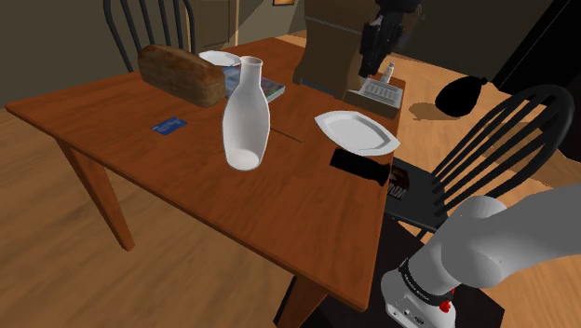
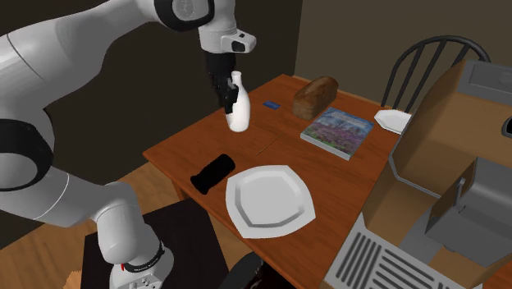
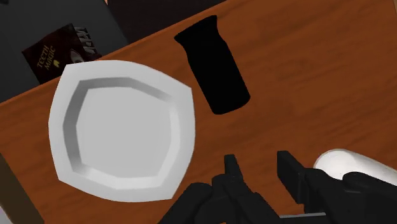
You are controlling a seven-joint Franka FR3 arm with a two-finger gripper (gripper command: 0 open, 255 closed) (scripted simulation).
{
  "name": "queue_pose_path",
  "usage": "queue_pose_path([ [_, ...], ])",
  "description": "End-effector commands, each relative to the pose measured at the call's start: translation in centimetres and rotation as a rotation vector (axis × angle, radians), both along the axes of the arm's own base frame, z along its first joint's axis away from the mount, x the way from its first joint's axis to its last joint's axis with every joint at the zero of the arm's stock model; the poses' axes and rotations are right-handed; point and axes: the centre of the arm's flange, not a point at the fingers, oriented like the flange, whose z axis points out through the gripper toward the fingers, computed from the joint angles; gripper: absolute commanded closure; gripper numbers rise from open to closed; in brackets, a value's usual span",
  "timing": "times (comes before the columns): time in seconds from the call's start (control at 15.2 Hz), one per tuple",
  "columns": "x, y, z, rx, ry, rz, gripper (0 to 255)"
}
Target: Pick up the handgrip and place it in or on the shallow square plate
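The black handgrip (image 3: 213, 67) lies on its side on the wooden surface (image 3: 318, 76), just beside the white plate (image 3: 60, 121). My pincer (image 3: 257, 164) hangs above, fingers apart and empty, close to a white bottle (image 2: 240, 119). I'd align the fingers across the grip's narrow width, then descend clear of the bottle.

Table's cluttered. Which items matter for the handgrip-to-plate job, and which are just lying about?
Job:
black handgrip
white shallow plate
end effector, open, holding nothing

Lying about:
white bottle
bread loaf
book
blue card
small plate
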Motion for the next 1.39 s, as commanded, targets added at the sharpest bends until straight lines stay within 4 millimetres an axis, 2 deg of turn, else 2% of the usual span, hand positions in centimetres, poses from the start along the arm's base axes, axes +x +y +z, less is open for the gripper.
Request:
queue_pose_path([
  [0.0,-1.0,-0.4,-1.0,0.015,-0.010,0.005,0],
  [0.53,-8.0,-3.7,-9.9,0.139,-0.091,0.048,0],
  [1.06,-14.1,-6.2,-19.7,0.262,-0.172,0.091,0],
  [1.32,-14.0,-5.8,-21.6,0.266,-0.174,0.093,0],
])
